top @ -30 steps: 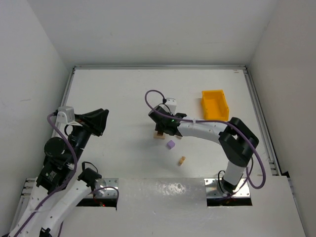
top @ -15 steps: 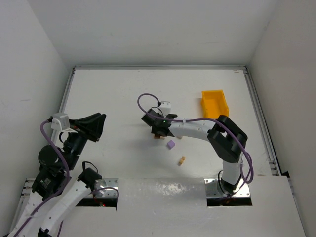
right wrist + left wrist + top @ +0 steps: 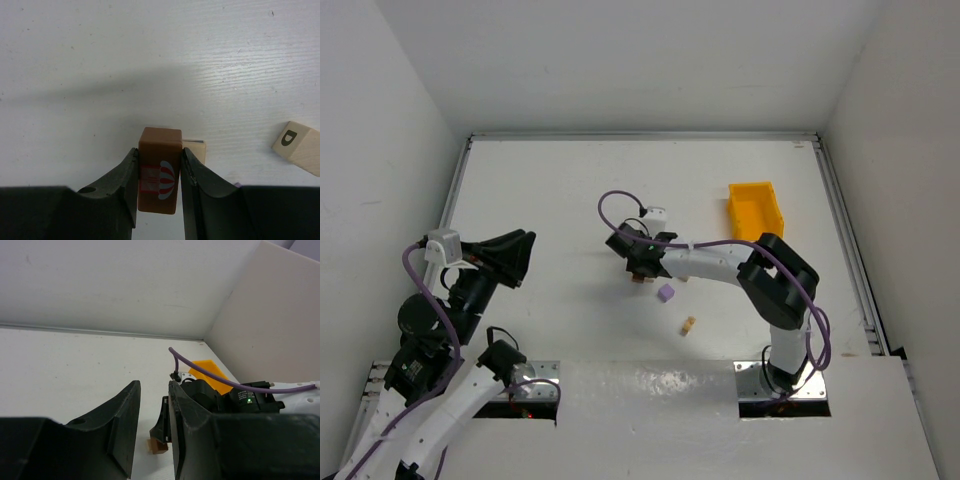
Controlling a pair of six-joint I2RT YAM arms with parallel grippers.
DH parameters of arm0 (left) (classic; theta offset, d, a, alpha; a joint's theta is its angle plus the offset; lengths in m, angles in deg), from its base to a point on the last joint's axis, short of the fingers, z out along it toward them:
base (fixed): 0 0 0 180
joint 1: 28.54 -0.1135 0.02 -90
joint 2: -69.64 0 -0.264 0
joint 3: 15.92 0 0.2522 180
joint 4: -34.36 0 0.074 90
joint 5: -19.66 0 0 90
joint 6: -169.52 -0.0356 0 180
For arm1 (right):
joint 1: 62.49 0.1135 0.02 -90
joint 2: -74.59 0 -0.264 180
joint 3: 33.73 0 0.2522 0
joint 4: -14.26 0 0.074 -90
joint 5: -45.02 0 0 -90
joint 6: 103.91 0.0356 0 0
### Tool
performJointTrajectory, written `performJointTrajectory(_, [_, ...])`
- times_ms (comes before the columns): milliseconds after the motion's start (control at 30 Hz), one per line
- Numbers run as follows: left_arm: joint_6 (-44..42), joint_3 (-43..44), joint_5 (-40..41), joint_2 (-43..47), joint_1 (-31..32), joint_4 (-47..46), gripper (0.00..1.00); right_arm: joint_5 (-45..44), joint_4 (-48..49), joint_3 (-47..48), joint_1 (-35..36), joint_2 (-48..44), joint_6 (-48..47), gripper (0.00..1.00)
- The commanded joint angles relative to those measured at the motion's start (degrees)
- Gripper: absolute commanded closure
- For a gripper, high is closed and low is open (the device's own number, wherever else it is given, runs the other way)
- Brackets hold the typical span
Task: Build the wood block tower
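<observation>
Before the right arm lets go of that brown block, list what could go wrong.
1. The brown block, clamped in the right fingers, looks offset from the pale block, which peeks out on one side only. Released like that, it may tip.
2. The purple cube lies close to the right arm. A careless pull-back could knock it.

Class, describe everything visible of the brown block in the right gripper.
The brown block looks wooden, with rounded edges and a red, white and blue balloon picture on one face. The right gripper's black fingers clamp two opposite sides. A pale tan block shows just beyond it; contact is unclear.
</observation>
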Motion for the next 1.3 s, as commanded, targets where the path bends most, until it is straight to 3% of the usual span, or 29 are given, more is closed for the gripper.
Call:
performJointTrajectory(0, [-0.9, -0.1, 0.4, 0.5, 0.6, -0.7, 0.73, -2.2, -0.2, -0.2, 0.3, -1.4, 1.1, 0.80])
performJointTrajectory(1267, [-0.9, -0.2, 0.3, 0.1, 0.6, -0.5, 0.73, -0.4, 0.4, -1.3, 0.2, 0.2, -1.6, 0.73])
